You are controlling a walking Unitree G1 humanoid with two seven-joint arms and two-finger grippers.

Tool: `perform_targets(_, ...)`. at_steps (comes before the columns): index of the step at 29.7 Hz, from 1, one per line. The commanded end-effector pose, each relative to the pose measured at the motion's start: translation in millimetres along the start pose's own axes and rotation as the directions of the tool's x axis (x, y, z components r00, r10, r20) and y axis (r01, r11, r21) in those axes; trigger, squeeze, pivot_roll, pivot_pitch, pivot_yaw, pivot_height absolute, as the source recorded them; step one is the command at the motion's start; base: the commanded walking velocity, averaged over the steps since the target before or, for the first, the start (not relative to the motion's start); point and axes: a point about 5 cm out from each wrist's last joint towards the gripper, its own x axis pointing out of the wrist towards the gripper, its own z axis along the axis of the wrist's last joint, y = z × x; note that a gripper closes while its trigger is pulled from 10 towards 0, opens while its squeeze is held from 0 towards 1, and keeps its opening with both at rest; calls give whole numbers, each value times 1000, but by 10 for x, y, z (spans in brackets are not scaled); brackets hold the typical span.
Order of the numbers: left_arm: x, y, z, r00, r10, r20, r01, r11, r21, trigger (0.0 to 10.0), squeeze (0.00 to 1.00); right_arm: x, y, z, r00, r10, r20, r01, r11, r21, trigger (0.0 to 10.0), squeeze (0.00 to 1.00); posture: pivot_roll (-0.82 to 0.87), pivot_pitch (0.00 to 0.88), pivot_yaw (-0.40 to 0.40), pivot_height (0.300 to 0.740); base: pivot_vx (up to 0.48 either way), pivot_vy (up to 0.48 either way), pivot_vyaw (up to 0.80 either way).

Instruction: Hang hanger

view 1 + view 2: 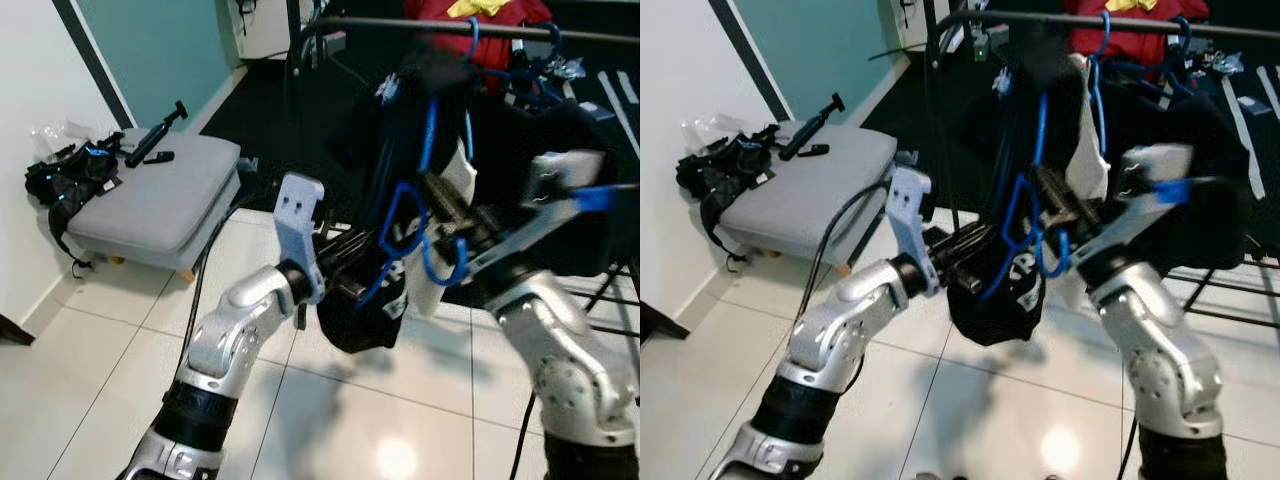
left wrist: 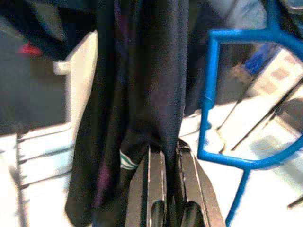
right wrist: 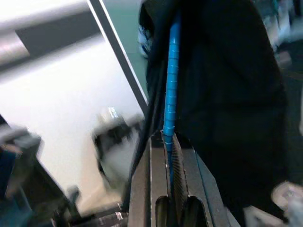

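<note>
Under rail: right claw clamps blue hanger; left claw apparently pinches black garment.

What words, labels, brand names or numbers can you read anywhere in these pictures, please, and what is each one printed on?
None can be read.
A white print on the black garment held in the left hand: too blurred to read.
A light patch higher on the garment, near the clothes rail: too small to read.
The blue hanger in the right hand carries no text I can make out.
</note>
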Motion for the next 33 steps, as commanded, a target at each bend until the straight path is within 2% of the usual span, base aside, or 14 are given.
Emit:
perform_targets(1, -9, 17, 154, 995, 21, 93, -29, 996, 87, 10000, 0, -47, -68, -375, 981, -62, -181, 56, 998, -36, 10000, 0, -95, 209, 88, 740, 0, 0, 0)
perform_targets(4, -9, 17, 154, 995, 21, 93, -29, 996, 87, 10000, 0, -47, -68, -375, 981, -62, -181, 56, 998, -36, 10000, 0, -95, 209, 88, 740, 0, 0, 0)
perform_targets(6, -222, 303, -44, 976, 215, 21, -216, 969, 122, 10000, 0, -141, -7, -638, 957, -61, -282, 49, 998, -46, 10000, 0, -81, 212, 76, 740, 0, 0, 0)
perform_targets(8, -222, 303, -44, 976, 215, 21, -216, 969, 122, 10000, 0, -141, -7, -638, 957, -61, -282, 49, 998, -46, 10000, 0, -81, 212, 76, 740, 0, 0, 0)
perform_targets(9, -339, 355, -134, 962, 275, -4, -272, 955, 114, 10000, 0, -197, 38, -771, 940, -58, -336, 46, 998, -43, 10000, 0, -78, 212, 72, 740, 0, 0, 0)
perform_targets(10, -419, 349, -206, 952, 305, -23, -301, 948, 108, 10000, 0, -235, 90, -862, 925, -40, -377, 23, 999, -50, 10000, 0, -71, 211, 69, 740, 0, 0, 800)
perform_targets(14, -470, 261, -295, 951, 306, -42, -301, 948, 105, 10000, 0, -258, 158, -926, 912, 0, -410, -27, 998, -59, 10000, 0, -65, 208, 68, 740, 0, 0, 800)
perform_targets(17, -467, 213, -329, 954, 296, -46, -289, 950, 119, 10000, 0, -259, 162, -943, 908, 8, -420, -45, 996, -79, 10000, 0, -61, 205, 68, 740, 0, 0, 796)
perform_targets(18, -468, 175, -378, 958, 284, -51, -272, 948, 166, 10000, 0, -268, 141, -972, 900, 7, -436, -67, 990, -123, 10000, 0, -62, 200, 66, 740, 0, 0, 788)
perform_targets(21, -506, 165, -455, 953, 295, -61, -283, 946, 156, 10000, 0, -303, 116, -1012, 897, -2, -442, -74, 985, -154, 10000, 0, -60, 202, 67, 740, 0, 0, 781)
perform_targets(26, -602, 197, -523, 939, 339, -52, -331, 937, 113, 10000, 0, -383, 125, -1054, 905, -11, -425, -64, 985, -161, 10000, 0, -56, 201, 67, 740, 0, 0, 775)
perform_targets(27, -676, 228, -536, 927, 374, -35, -372, 927, 49, 10000, 0, -448, 184, -1065, 912, -6, -411, -57, 988, -141, 10000, 0, -54, 209, 61, 740, 0, 0, 763)
perform_targets(30, -748, 283, -524, 907, 421, 2, -420, 906, -56, 10000, 0, -495, 251, -1066, 919, 4, -395, -58, 990, -125, 10000, 0, -53, 216, 56, 740, 0, 0, 763)
perform_targets(33, -752, 295, -518, 903, 430, 11, -428, 900, -78, 10000, 0, -481, 254, -1064, 921, 9, -389, -60, 991, -118, 10000, 0, -45, 216, 52, 740, 0, 0, 763)
